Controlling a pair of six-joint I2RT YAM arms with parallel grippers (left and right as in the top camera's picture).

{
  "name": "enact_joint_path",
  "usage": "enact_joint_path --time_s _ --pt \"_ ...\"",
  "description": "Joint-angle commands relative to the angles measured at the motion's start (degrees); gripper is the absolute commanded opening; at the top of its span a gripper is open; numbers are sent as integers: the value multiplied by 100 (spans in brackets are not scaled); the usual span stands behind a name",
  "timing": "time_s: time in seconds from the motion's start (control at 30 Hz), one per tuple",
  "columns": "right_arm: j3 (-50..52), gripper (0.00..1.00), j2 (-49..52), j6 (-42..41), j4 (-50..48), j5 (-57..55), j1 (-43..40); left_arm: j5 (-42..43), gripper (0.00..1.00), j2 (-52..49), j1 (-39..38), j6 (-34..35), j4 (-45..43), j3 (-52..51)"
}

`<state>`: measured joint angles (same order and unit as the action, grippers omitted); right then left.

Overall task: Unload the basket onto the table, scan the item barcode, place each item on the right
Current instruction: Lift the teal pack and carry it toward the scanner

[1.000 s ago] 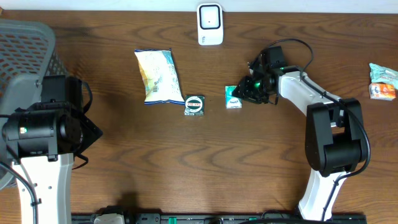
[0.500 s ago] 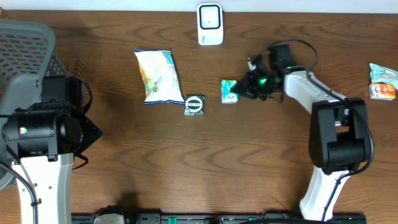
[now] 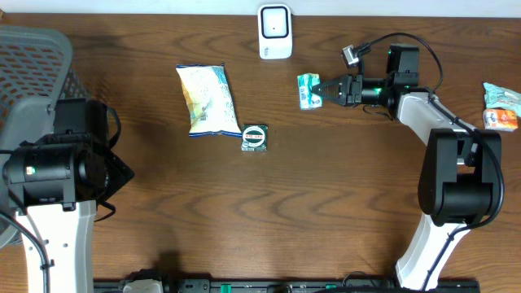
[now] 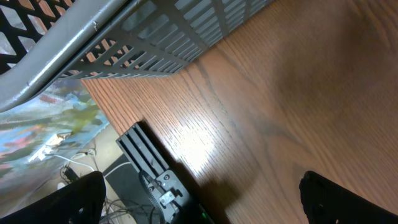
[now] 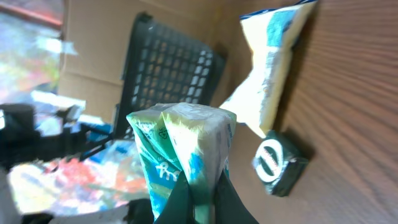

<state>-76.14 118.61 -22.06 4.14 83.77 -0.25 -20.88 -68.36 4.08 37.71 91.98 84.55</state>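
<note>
Dark wood table [image 3: 269, 212]. Lying on it: white scanner [image 3: 275, 32] at far edge; pale chip bag [image 3: 206, 99]; small round-labelled packet [image 3: 255, 137] just beside the bag's corner; wrapped snacks [image 3: 501, 106] at right edge.

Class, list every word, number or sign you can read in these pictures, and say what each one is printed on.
No text can be read for certain.
On the green packet: white marks, too blurred to read.
On the dark packet: a round label, print too small.
On the snack bag: print too small.
On the scanner: print too small.
On the edge packets: print too small.
</note>
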Motion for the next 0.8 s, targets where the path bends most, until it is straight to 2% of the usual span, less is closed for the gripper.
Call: enact_joint_path --time_s 0.0,0.2,0.53,0.77 --pt "7 1 -20 -238 -109 570 46 -15 98 22 24 74 33 4" --pt "7 1 -20 -883 -686 573 31 -17 98 22 24 74 33 4" --pt "7 1 -20 -3679 -3467 573 -13 -15 98 22 24 74 33 4" --pt "7 1 -20 -3873 -3654 570 208 -15 98 22 24 74 33 4"
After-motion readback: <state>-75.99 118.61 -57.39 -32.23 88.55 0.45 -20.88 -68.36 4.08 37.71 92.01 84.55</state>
